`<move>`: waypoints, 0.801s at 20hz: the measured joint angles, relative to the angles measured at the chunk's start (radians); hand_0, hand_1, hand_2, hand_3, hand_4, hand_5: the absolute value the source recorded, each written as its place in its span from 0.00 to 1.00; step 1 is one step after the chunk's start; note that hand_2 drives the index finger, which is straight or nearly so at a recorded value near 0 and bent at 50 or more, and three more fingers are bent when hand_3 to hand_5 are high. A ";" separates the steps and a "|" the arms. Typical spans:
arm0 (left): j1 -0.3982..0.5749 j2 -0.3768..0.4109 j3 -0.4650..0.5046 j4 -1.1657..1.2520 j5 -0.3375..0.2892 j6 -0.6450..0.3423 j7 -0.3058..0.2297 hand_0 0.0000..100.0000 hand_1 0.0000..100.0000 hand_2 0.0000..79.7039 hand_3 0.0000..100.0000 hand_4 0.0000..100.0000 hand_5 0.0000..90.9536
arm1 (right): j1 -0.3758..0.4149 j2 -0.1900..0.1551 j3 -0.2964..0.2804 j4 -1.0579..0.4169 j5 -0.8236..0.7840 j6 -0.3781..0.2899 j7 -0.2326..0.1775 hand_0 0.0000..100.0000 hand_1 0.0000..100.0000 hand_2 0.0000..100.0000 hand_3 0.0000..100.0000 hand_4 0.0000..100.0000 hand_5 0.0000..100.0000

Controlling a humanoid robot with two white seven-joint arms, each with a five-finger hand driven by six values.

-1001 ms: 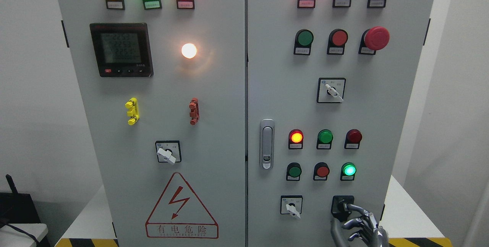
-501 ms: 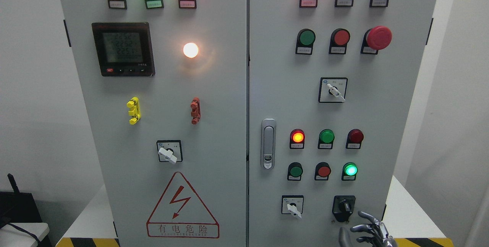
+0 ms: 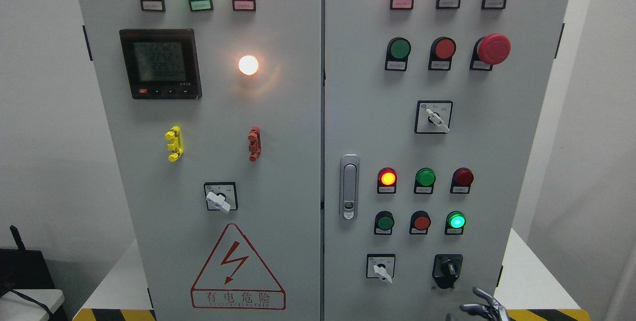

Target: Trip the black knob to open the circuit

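At the cabinet's (image 3: 348,132) lower right corner sits the black knob (image 3: 447,267), untouched. The right hand (image 3: 481,306) hangs just below it, fingers apart, holding nothing. Whether the knob is already tripped, I can't tell.

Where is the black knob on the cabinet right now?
In the head view, the black knob sits at the bottom right of the right door, right of the white selector switch and below the lit green lamp, above the right hand.
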 measured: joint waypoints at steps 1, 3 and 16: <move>0.000 0.000 0.000 0.000 0.000 0.000 0.000 0.12 0.39 0.00 0.00 0.00 0.00 | 0.006 -0.002 0.002 -0.002 0.000 -0.023 0.021 0.11 0.43 0.12 0.36 0.39 0.36; 0.000 0.000 0.000 0.000 0.000 0.000 0.000 0.12 0.39 0.00 0.00 0.00 0.00 | 0.027 -0.010 0.005 -0.003 -0.001 -0.056 0.051 0.09 0.40 0.09 0.32 0.35 0.33; 0.000 0.000 0.000 0.000 0.000 0.000 0.000 0.12 0.39 0.00 0.00 0.00 0.00 | 0.177 -0.049 0.000 -0.038 -0.010 -0.169 0.221 0.00 0.12 0.00 0.08 0.16 0.17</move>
